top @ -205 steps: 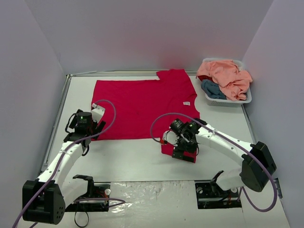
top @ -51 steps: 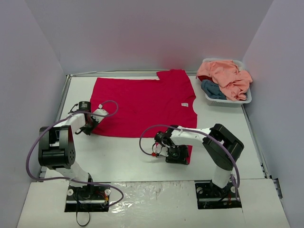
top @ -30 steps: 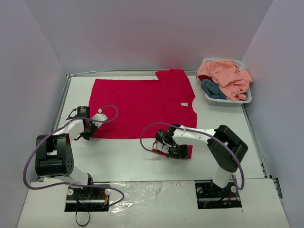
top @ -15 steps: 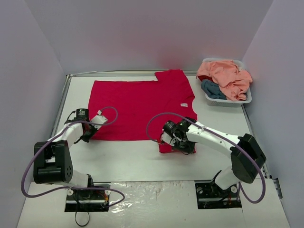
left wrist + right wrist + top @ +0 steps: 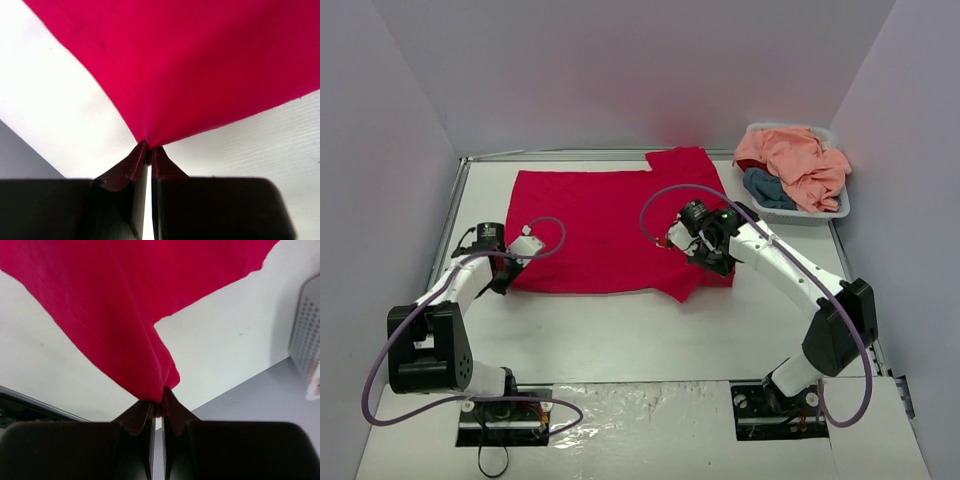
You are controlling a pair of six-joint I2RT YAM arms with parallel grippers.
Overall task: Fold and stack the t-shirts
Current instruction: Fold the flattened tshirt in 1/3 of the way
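Though the raised fold hides its collar, I log the red shirt (image 5: 590,220) pinched tight by left gripper (image 5: 148,148) and right gripper (image 5: 160,403).

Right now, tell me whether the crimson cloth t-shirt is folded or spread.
Mostly spread: the crimson cloth t-shirt lies flat, a part pinched in each claw.

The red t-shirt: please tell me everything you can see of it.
The red t-shirt is plain crimson soft cloth, spread mostly flat on the white table, one sleeve toward the far edge. The left jaws are shut on its near left corner, low by the table. The right jaws are shut on its near right part, held raised, so cloth hangs from them. No label shows.
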